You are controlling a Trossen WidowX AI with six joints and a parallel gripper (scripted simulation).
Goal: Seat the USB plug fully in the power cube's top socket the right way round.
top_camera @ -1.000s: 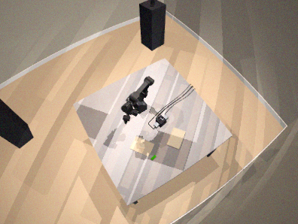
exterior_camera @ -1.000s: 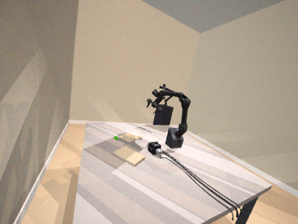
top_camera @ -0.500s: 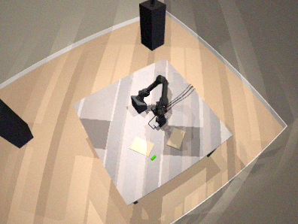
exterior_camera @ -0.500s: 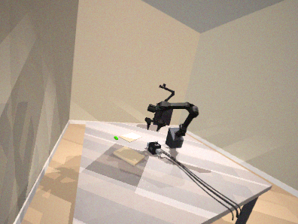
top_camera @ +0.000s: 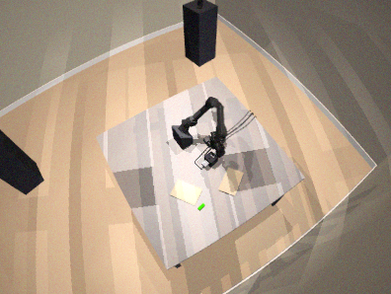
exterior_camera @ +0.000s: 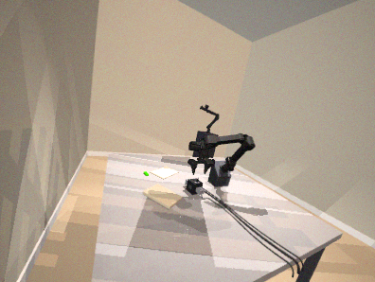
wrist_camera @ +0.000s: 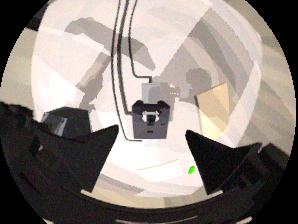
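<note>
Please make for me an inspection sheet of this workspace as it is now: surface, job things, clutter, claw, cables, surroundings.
Surface: grey and white patched square table, carrying everything listed below.
Job things: small black power cube on the table; light plug part on its top, seating cannot be judged.
Clutter: two flat tan boards and a small bright green block, all apart from the cube.
Claw: black parallel-jaw claw hangs above the cube, open, holding nothing, not touching it.
Cables: thin black cables run from the cube across the table and over its edge.
Surroundings: wooden floor, beige walls, two dark tall boxes on the floor.
</note>
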